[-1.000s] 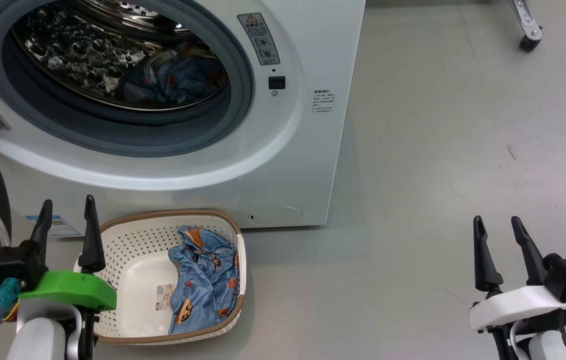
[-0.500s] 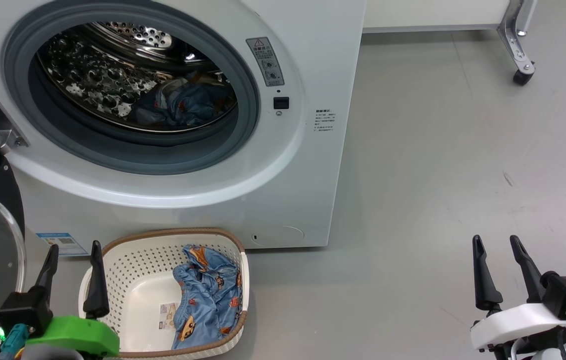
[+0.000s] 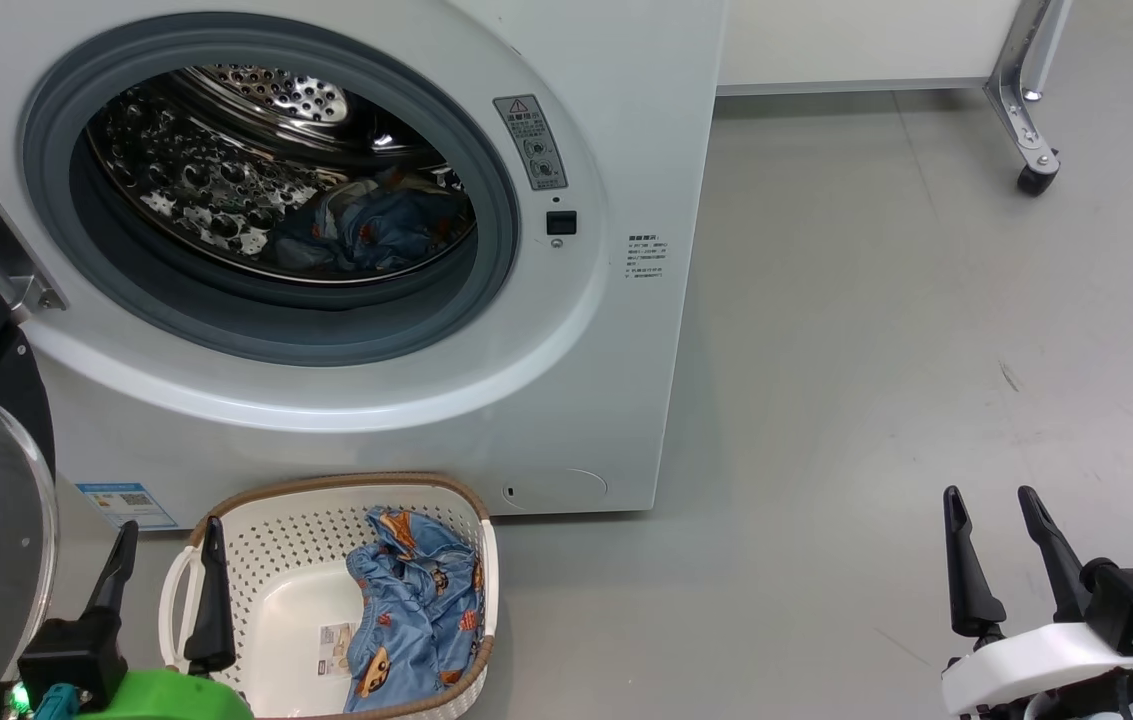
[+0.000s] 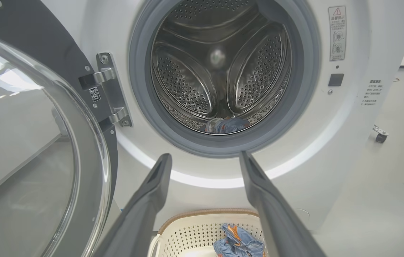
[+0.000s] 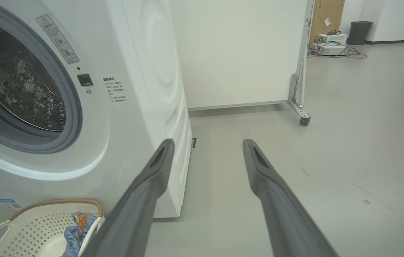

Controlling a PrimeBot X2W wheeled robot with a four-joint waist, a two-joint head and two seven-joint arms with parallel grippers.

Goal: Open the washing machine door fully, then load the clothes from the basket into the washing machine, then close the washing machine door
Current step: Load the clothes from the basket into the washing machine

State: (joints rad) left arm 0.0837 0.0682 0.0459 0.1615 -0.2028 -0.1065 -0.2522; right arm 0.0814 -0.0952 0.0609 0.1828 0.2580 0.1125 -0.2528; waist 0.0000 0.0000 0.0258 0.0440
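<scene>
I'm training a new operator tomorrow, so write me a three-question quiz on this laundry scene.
1. True or false: the washing machine door stands open.
2. Multiple choice: the blue clothes could lie in the basket or the drum. Where are they? A) basket alone B) drum alone C) both
3. Fill in the gap: the left claw and the right claw are both ____, with nothing between their fingers.

Key: 1 true; 2 C; 3 open.
</scene>
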